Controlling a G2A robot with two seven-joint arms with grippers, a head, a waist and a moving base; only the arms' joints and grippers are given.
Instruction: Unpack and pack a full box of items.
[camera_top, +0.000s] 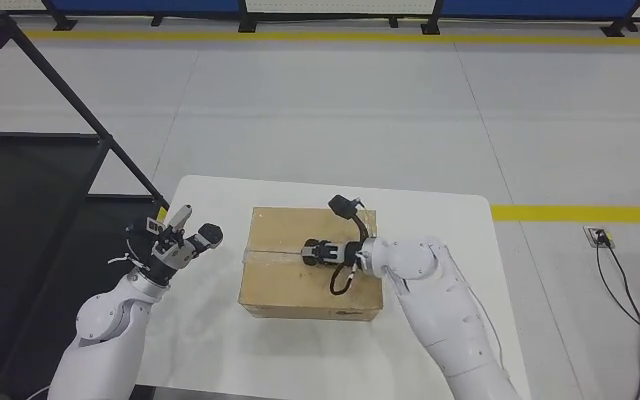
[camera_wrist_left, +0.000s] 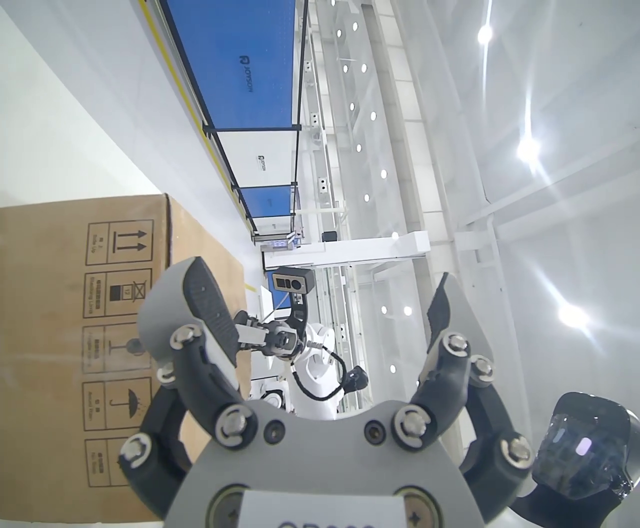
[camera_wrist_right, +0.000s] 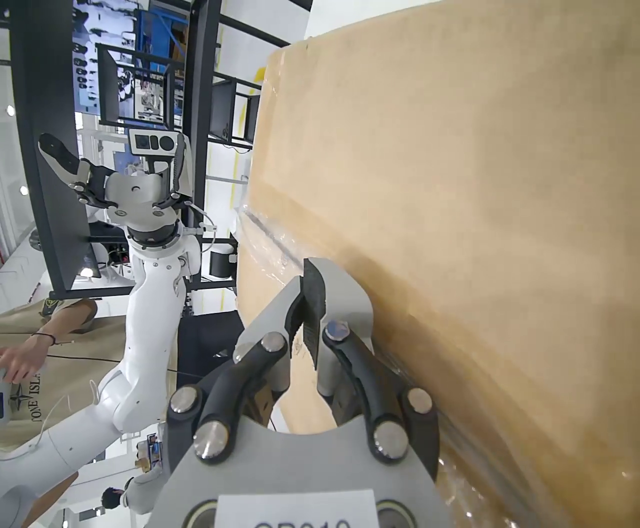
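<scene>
The right gripper (camera_wrist_right: 307, 295) has its pads pressed together with nothing visible between them, and lies low along the clear tape seam (camera_wrist_right: 270, 235) across the top of the closed cardboard box (camera_top: 290, 285); I cannot tell whether it touches. The left gripper (camera_wrist_left: 322, 295) is spread wide and empty, raised beside the box's left side. The box sits mid-way on the white table (camera_top: 450, 230).

The left gripper (camera_top: 170, 228) is seen at the lower left of the top view, raised, with fingers spread wide. The right gripper (camera_top: 310, 252) is held at frame centre, pointing left, with fingers pressed together.
</scene>
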